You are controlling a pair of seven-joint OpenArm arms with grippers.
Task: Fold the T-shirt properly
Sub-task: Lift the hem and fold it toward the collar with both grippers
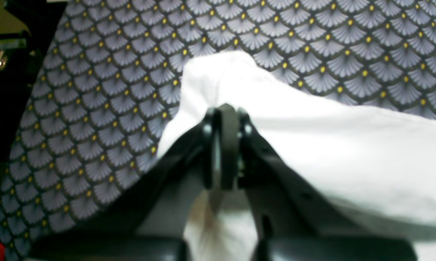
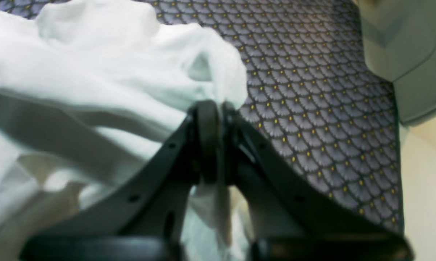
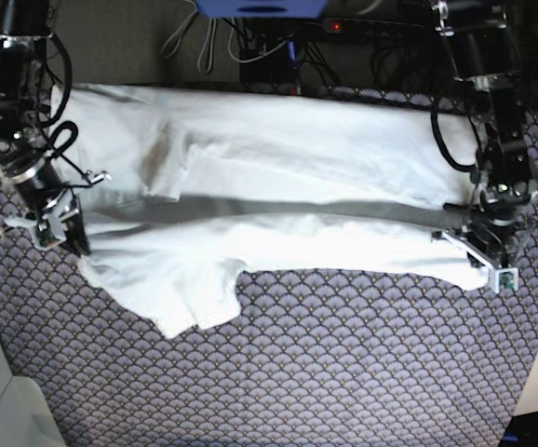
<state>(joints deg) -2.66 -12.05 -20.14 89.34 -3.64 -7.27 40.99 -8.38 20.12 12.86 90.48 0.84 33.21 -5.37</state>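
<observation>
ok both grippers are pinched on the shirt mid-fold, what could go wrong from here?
Uneven pull: the left gripper and right gripper each hold only a small pinch of the T-shirt; if one slips, the fold may skew.

The sleeve hangs out loose toward the near edge of the patterned tablecloth and could bunch or end up trapped crooked.

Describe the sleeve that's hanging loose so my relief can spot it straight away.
Start at the patterned tablecloth with the T-shirt stretched across it between the left pincer and right pincer. The sleeve is the white flap nearest the camera, close to the right pincer, jutting out alone onto bare pattern.
</observation>
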